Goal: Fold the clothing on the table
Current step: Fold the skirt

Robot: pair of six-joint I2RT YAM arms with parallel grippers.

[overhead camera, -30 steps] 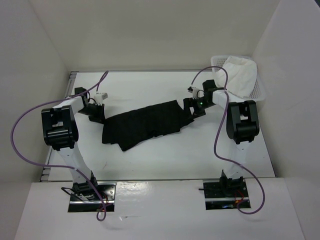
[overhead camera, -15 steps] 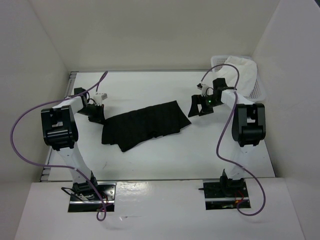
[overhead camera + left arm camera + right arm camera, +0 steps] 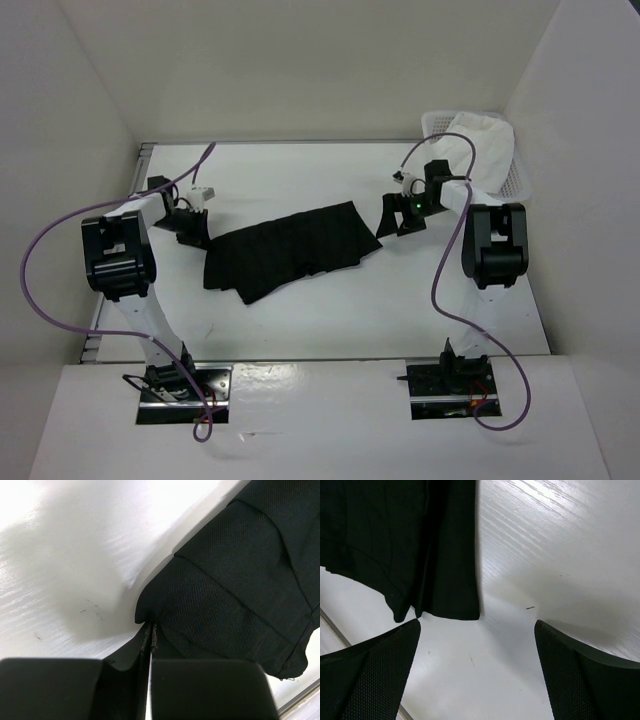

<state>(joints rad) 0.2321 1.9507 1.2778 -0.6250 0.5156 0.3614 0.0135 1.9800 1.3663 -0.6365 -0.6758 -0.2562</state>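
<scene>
Skirt [image 3: 290,250] first: black, pleated, lies spread out around the middle of the table [image 3: 300,320], slanting from lower left up to upper right in the overhead view. Looks mostly flat, a bit rumpled along the near edge.

Left end pinched by the left gripper [image 3: 150,635]. Jaws squeezed right together, corner of the fabric caught at the tips, down low against the white tabletop.

Other side: right gripper [image 3: 477,624] spread wide with nothing between the fingers. Hangs just off the skirt's right corner over bare white surface, not touching the fabric. Only a few centimetres up.

Far right corner: white mesh basket [image 3: 515,180] with a white cloth [image 3: 485,150] bunched in it, well apart from the skirt.
</scene>
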